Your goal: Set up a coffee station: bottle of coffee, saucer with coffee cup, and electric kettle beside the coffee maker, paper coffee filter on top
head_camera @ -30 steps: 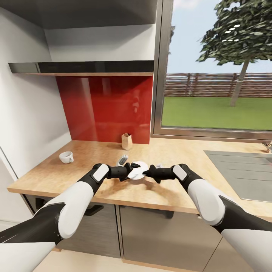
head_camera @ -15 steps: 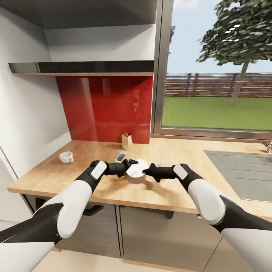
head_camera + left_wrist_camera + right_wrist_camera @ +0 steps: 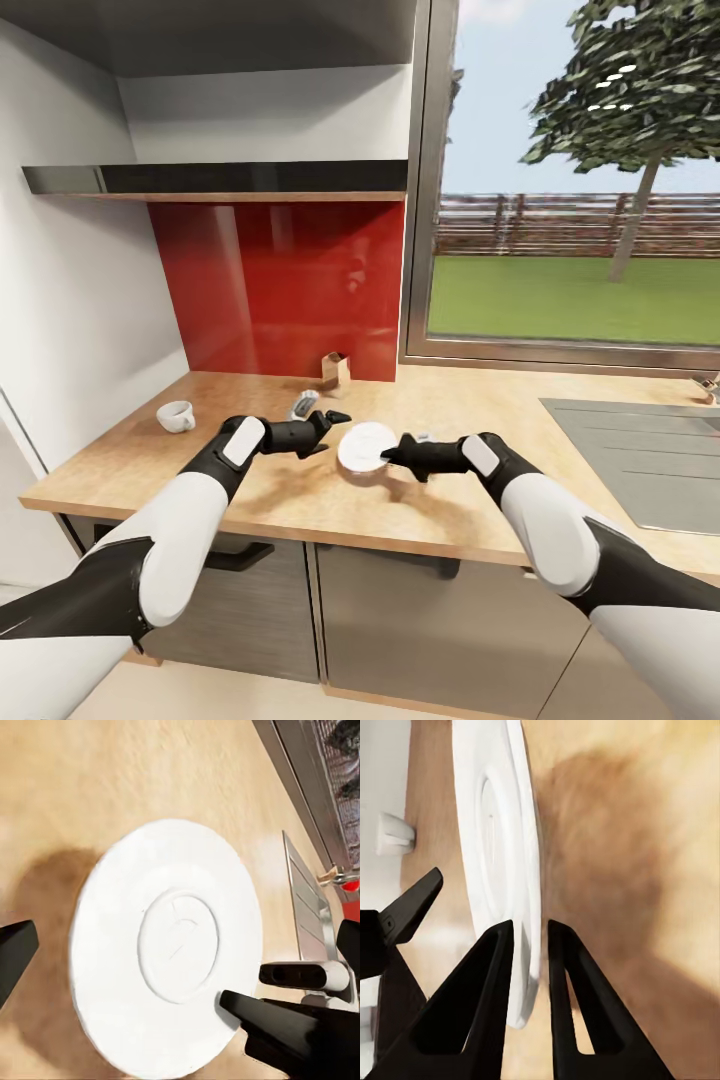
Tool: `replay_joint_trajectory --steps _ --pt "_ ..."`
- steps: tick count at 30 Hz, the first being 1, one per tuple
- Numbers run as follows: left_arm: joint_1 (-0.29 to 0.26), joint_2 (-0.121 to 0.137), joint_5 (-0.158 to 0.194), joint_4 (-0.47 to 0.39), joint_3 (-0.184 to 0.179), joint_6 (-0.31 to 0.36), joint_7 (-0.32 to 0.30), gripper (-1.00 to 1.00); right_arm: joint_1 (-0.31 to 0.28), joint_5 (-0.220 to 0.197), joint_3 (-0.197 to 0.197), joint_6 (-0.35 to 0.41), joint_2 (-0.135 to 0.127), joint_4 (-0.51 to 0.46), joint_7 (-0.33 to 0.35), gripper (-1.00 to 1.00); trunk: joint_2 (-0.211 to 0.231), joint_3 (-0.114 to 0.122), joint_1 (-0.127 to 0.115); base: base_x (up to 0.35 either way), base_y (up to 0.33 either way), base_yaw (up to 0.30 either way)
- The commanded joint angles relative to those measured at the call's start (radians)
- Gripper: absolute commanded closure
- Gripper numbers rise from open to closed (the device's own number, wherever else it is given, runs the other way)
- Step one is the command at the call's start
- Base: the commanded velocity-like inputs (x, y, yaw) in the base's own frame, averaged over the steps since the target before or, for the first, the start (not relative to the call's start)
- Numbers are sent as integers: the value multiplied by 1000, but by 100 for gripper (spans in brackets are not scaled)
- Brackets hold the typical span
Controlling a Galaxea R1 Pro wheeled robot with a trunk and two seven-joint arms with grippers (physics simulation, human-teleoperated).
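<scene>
The white saucer (image 3: 362, 446) hangs tilted on edge just above the light-wood countertop (image 3: 250, 490). My right gripper (image 3: 388, 457) is shut on its rim; in the right wrist view both fingers (image 3: 495, 975) pinch the rim of the saucer (image 3: 491, 832). My left gripper (image 3: 335, 426) stands open a little to the saucer's left, apart from it, and its camera faces the saucer (image 3: 169, 952). The white coffee cup (image 3: 176, 415) sits far left on the counter. The folded paper coffee filter (image 3: 336, 372) stands against the red backsplash. Coffee maker, bottle of coffee and electric kettle are out of view.
A steel sink (image 3: 640, 450) with a tap (image 3: 708, 388) is set into the counter at the right. A dark shelf (image 3: 220, 180) runs above the red backsplash (image 3: 280, 290). A large window (image 3: 580, 200) fills the back right. Grey cabinet fronts lie below the counter edge.
My left gripper has let go of the saucer and pulled back to the left and away. The right gripper keeps the saucer, which now stands more on edge.
</scene>
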Motion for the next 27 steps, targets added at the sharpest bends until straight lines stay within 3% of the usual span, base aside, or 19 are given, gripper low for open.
replay_joint_trajectory --steps 1,7,13,18,24,27 --pt "-1 6 -5 -1 9 7 -3 -100 0 -19 3 8 -2 -2 7 100 -1 -1 0 0 0 0" --pt "-1 28 -5 -1 10 7 -6 -100 0 -31 3 11 -14 -3 24 100 -1 -1 0 0 0 0" --pt "-1 46 -3 -1 11 7 -12 -100 -2 -40 3 14 -42 -5 30 100 -1 -1 0 0 0 0" --pt "-1 54 -3 -20 12 7 -53 -100 -4 -64 4 16 -61 -19 31 100 -1 -1 0 0 0 0" --pt "-1 57 -3 -59 13 11 -80 -100 -5 -127 4 18 -103 -58 32 100 -1 -1 0 0 0 0" --pt "-1 57 -2 -96 14 39 -102 -100 -5 -190 4 18 -146 -83 32 100 -1 -1 0 0 0 0"
